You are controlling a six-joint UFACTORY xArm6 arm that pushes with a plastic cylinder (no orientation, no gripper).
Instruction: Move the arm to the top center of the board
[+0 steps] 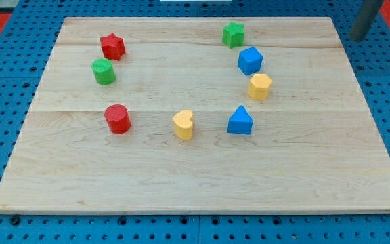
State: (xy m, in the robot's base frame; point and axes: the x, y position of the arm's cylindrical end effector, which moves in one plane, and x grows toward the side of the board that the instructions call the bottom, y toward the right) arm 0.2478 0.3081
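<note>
My tip [359, 38] sits at the view's top right, just off the wooden board [202, 183] over the blue pegboard, well clear of every block; it is a bare rod with no fingers to open or close. The goal, the board's top centre, lies to the view's left of it, an open stretch between the red star [112, 46] and the green star [233, 34]. The green star is nearest that path, with the blue cube [250, 60] and yellow hexagon [259, 87] below it, so I judge a sweep along the top edge should miss them.
</note>
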